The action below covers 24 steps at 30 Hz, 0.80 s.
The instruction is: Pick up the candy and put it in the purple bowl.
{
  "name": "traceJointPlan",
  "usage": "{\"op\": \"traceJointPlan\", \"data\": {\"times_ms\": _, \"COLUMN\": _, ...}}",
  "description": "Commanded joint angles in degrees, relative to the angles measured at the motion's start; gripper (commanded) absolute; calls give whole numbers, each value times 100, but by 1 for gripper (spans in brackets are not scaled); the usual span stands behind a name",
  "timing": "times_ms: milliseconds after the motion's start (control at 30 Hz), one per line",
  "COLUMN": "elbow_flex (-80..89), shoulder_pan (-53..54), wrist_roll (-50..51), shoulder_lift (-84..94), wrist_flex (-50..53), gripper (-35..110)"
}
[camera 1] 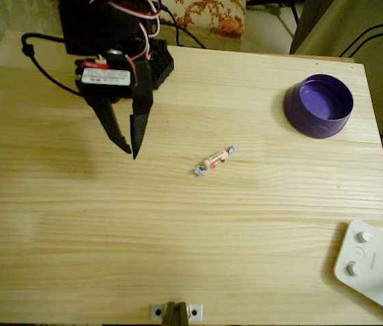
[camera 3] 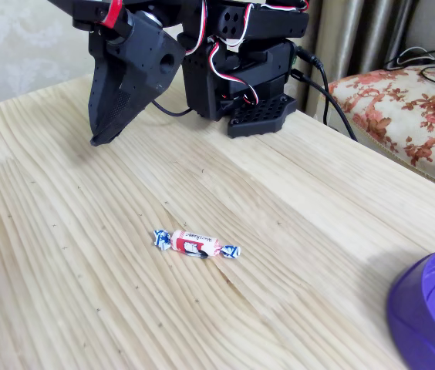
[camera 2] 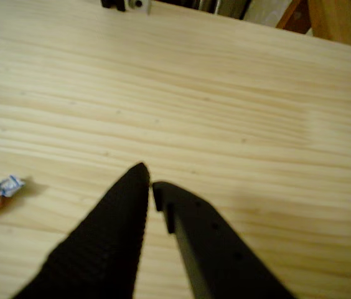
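Jaws nearly pressed together, gripping nothing, off to one side of the candy.

We see the gripper [camera 1: 129, 151] hovering over the table [camera 1: 178, 238] apart from the candy [camera 1: 214, 161], which lies on bare wood: white and orange-red middle, twisted bluish ends. Unless the jaws spread first, we judge they may nudge the light sweet away; the purple bowl [camera 1: 318, 105] stands well apart.

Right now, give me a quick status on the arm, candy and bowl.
Black two-finger gripper shut, empty, above the table. Small wrapped candy lies loose mid-table, untouched. Round purple plastic bowl empty. Nothing between them.
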Motion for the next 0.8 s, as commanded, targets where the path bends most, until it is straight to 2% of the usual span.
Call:
{"op": "traceJointPlan", "data": {"times_ms": 0, "elbow_flex": 44, "shoulder_pan": 211, "wrist_roll": 598, "shoulder_lift": 431, "wrist_flex": -325, "gripper": 0}}
{"op": "traceJointPlan", "data": {"times_ms": 767, "elbow_flex": 53, "shoulder_pan": 272, "wrist_roll": 598, "shoulder_lift": 431, "wrist_flex": -325, "gripper": 0}}
